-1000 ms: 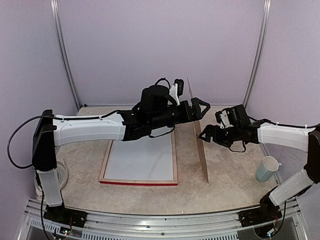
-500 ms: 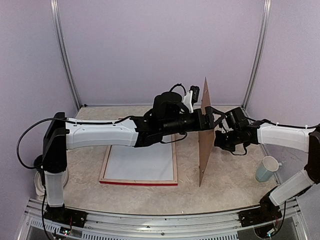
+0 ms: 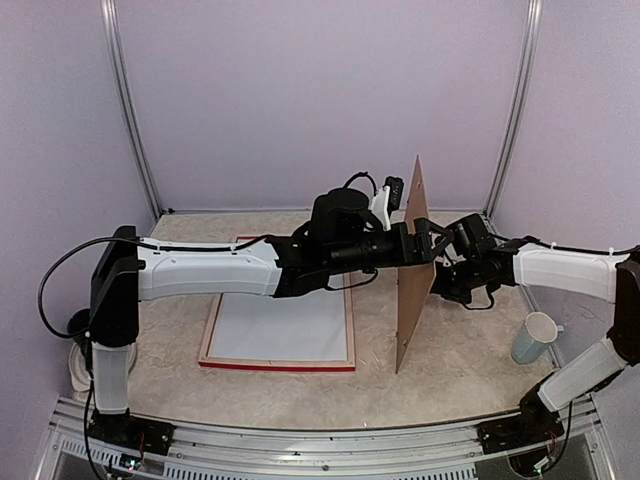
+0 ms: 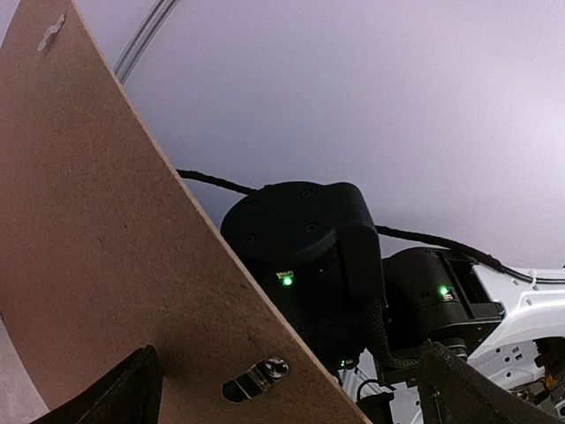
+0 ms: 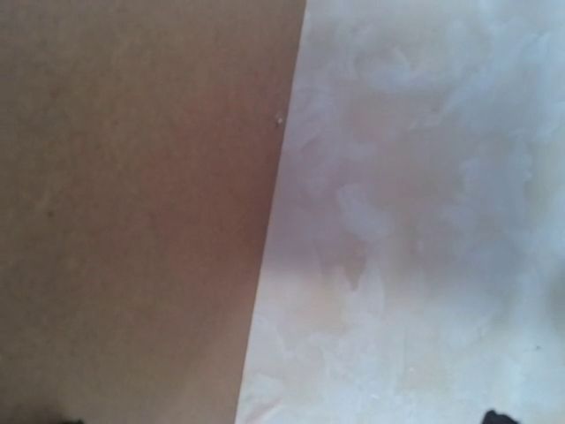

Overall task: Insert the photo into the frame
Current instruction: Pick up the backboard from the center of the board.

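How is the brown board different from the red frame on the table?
The brown backing board stands up on its edge; the frame lies flat on the table. The board is plain brown; the frame shows a red edge, pale wood sides and a white middle. Both are rectangles.

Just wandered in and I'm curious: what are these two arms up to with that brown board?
Both arms are handling a brown backing board, which stands on edge on the table between the left gripper and the right gripper. Both grippers' jaws are open, so neither clamps it. The red frame lies flat to the left, showing white inside. No photo is visible.
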{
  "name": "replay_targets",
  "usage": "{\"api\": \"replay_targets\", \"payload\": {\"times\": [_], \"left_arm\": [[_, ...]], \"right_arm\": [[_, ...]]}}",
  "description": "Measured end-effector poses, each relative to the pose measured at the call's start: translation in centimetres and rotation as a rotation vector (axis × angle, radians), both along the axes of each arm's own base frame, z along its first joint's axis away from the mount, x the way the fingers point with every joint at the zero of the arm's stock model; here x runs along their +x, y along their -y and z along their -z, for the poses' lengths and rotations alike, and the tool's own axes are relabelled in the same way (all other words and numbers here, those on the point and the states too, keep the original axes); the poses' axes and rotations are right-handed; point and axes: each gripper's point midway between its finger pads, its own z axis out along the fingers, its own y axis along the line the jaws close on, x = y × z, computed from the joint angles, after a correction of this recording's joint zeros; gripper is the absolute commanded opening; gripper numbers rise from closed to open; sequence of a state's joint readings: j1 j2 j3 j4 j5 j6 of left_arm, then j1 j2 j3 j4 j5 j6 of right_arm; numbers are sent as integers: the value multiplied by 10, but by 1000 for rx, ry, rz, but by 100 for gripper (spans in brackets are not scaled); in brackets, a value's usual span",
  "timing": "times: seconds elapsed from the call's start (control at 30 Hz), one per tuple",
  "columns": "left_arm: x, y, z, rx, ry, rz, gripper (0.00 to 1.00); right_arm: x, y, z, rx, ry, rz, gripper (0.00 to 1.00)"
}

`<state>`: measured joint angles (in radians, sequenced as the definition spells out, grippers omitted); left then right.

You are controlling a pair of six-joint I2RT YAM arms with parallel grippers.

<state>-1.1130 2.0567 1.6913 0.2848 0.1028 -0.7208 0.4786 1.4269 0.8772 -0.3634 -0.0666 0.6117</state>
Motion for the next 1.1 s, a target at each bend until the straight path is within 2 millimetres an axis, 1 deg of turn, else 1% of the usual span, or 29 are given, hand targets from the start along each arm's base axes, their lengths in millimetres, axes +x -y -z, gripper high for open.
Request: {"api": "replay_targets", "payload": {"times": [0.2, 0.3, 0.4, 0.6, 0.77, 0.97, 1.03, 1.1], "left_arm": [[-1, 0, 0, -2, 1, 4, 99], [-1, 0, 0, -11, 3, 8, 99], [-2, 0, 0, -20, 4, 17, 99], [-6, 2, -1, -37, 4, 40, 99], [-9, 3, -3, -52, 7, 62, 99], [-12, 3, -6, -75, 14, 84, 99], [-13, 3, -4, -81, 11, 89, 99], [-14, 2, -2, -85, 6, 93, 99]], "right_arm": [[4, 7, -6, 48, -15, 21, 97], [7, 11, -16, 98, -9, 30, 97], [7, 11, -26, 150, -5, 29, 97], [11, 11, -39, 228, -11, 43, 97], [15, 17, -48, 261, -3, 78, 97], [16, 26, -54, 282, 2, 118, 98], [17, 30, -60, 296, 10, 133, 98], [17, 34, -69, 314, 30, 148, 98]]}}
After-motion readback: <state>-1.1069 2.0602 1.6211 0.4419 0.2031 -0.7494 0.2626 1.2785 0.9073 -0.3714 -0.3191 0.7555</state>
